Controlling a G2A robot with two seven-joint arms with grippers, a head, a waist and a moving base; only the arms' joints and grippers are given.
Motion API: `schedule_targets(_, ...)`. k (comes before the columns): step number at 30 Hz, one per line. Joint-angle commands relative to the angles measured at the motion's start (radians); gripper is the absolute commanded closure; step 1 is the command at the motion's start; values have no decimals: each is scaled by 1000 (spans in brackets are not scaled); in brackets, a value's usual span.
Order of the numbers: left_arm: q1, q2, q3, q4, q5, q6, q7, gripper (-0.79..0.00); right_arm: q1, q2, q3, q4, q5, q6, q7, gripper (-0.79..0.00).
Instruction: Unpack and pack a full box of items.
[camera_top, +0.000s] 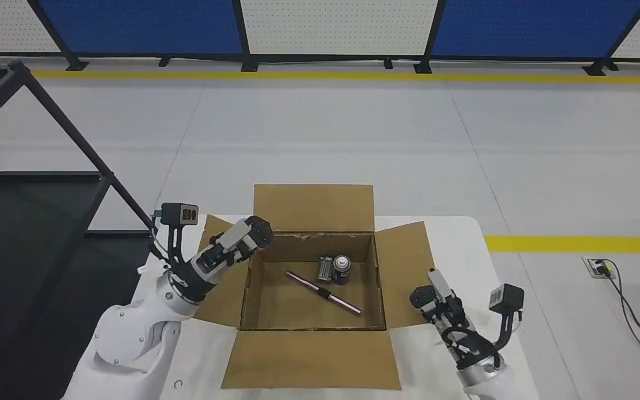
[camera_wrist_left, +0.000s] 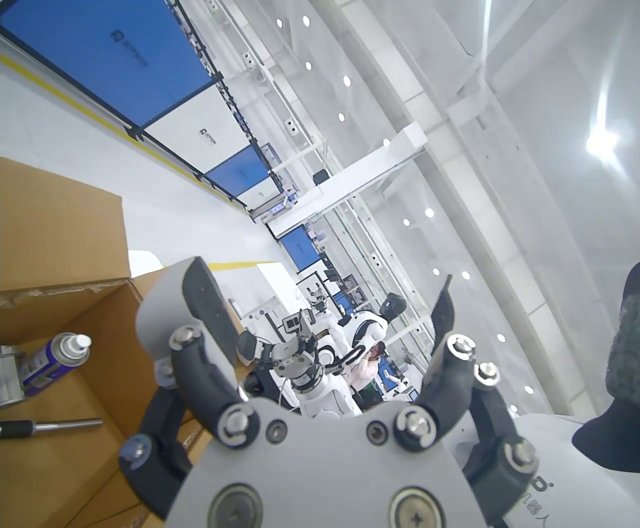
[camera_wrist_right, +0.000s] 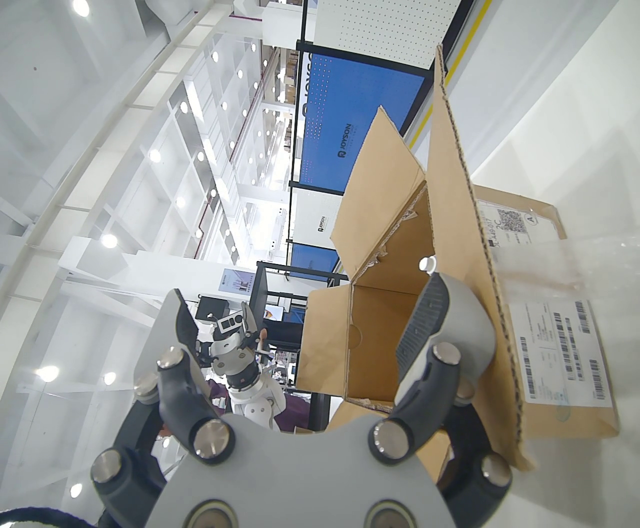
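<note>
The open cardboard box (camera_top: 312, 208) carries white barcode labels (camera_wrist_right: 565, 350) on its outside.

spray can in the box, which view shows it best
The left wrist view: the spray can is close, its labelled side and white nozzle plain. The top view gives it small, from above, near the far wall of the box. The right wrist view catches a white tip, likely its nozzle, past the cardboard.

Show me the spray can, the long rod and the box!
spray can (camera_wrist_left: 52, 357), left wrist view, its purple body.
long rod (camera_top: 325, 293), top view, its middle.
box (camera_top: 313, 208), top view, its far flap.
</note>
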Motion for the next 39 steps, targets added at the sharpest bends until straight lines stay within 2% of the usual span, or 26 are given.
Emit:
schedule_targets(1,0,0,0,0,0,0,0,-785,0,0,0,0,0,0,0,-785)
schedule_targets(39,0,0,0,0,0,0,0,-785,-10,0,-2,22,33,2,-4,-785)
